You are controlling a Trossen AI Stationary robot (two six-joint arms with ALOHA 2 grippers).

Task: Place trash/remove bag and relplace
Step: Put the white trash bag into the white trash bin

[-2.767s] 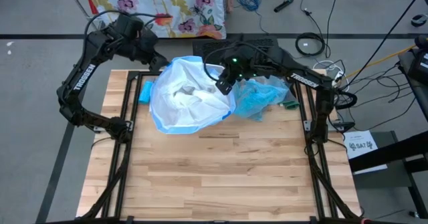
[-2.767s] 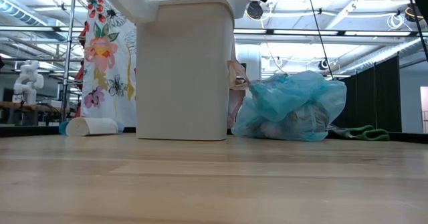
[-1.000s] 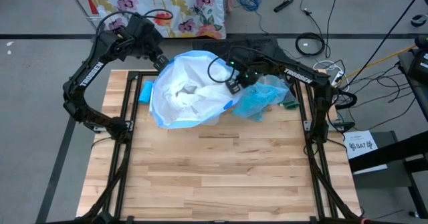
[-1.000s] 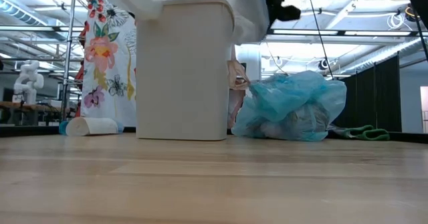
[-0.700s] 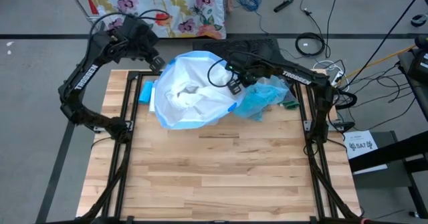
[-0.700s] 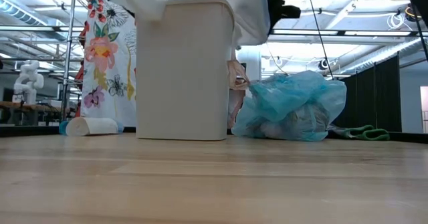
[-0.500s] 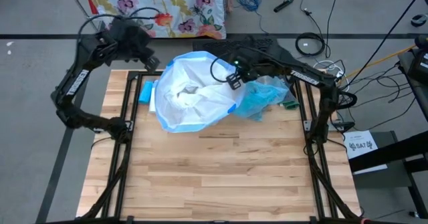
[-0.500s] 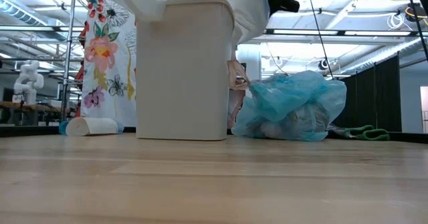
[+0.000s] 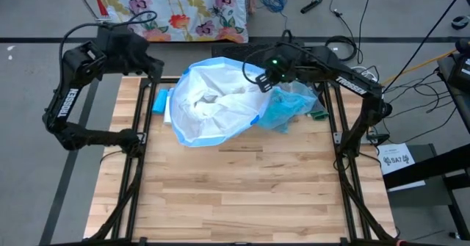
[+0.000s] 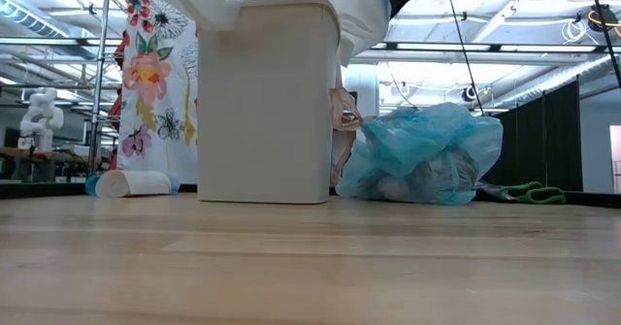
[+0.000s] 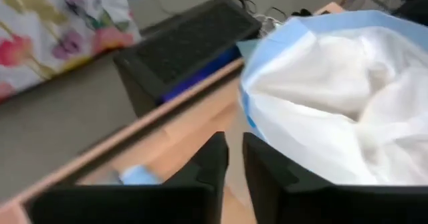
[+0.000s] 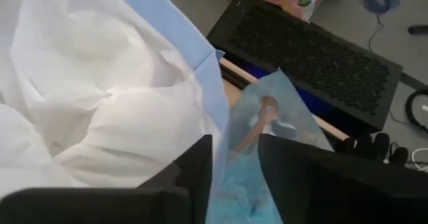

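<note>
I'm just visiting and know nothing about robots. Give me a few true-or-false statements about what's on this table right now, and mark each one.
1. A white plastic bag with a blue hem is draped over the top of the cream plastic bin. True.
2. The crinkly light-blue plastic bag hangs from the right claw. False: it sits on the wooden table beside the bin.
3. The left claw grips the white bag's hem. False: it is beside the bag, holding nothing, its fingers nearly together.
4. The light-blue bag has crumpled stuff inside it. True.
5. The right claw is above the spot where the two bags meet. True.
6. The bin lies tipped on its side. False: it stands upright.
</note>
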